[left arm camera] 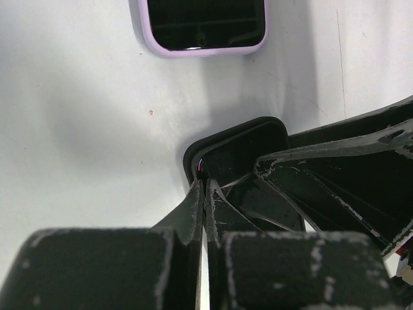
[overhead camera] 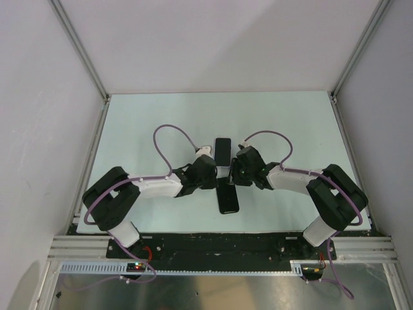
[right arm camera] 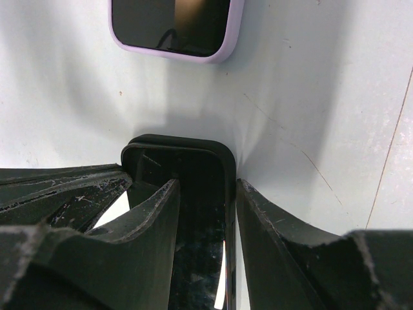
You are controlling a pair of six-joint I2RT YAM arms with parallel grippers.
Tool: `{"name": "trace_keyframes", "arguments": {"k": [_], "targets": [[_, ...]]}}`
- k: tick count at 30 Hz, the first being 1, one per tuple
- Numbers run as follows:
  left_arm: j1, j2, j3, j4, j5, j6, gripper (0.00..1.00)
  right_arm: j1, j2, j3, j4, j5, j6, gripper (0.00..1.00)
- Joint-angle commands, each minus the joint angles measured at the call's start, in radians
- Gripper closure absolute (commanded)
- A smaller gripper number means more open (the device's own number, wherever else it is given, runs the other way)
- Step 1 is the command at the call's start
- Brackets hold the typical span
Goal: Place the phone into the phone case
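A black rounded-corner phone case (overhead camera: pixel 228 200) (left arm camera: pixel 240 143) (right arm camera: pixel 193 150) lay flat on the pale bench (overhead camera: pixel 148 123), near its front edge and midway between the two arms. Inside its raised rim showed a glossy dark phone (right arm camera: pixel 200 245); whether it sat fully home could not be told.

The left gripper (overhead camera: pixel 218 180) (left arm camera: pixel 204 188) had its jaws pressed together, and the joined tips bore down on one corner of the black phone case. The right gripper (overhead camera: pixel 231 179) (right arm camera: pixel 206 187) came in from the opposite side with its jaws apart. In the right wrist view they straddled one long edge of the case: one finger lay over the glossy face, and the other stood just outside the rim. The jaws did not look clamped on anything.

Just beyond the black case, farther from the arm bases and not touching it, lay a lilac-rimmed handset with a dark reflective screen (overhead camera: pixel 223 152) (left arm camera: pixel 205 26) (right arm camera: pixel 171 26), flat on the bench and roughly in line with the case.
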Motion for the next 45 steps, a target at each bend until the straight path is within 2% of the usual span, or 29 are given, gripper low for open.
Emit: {"name": "trace_keyframes", "arguments": {"k": [1,24,36,45], "targets": [[-0.051,0.111,-0.078,-0.063,0.055,-0.034,1.0,0.017,0.022,0.006,-0.057,0.022,-0.012,0.55],[-0.093,0.23,-0.13,0.008,0.043,-0.09,1.0,0.059,0.021,0.007,-0.081,0.086,-0.024,0.54],[-0.1,0.24,-0.167,0.007,0.043,-0.107,1.0,0.113,0.067,0.026,-0.078,0.123,-0.04,0.35],[-0.1,0.171,-0.161,-0.016,0.043,-0.114,1.0,0.135,0.128,0.047,-0.097,0.153,-0.035,0.32]]}}
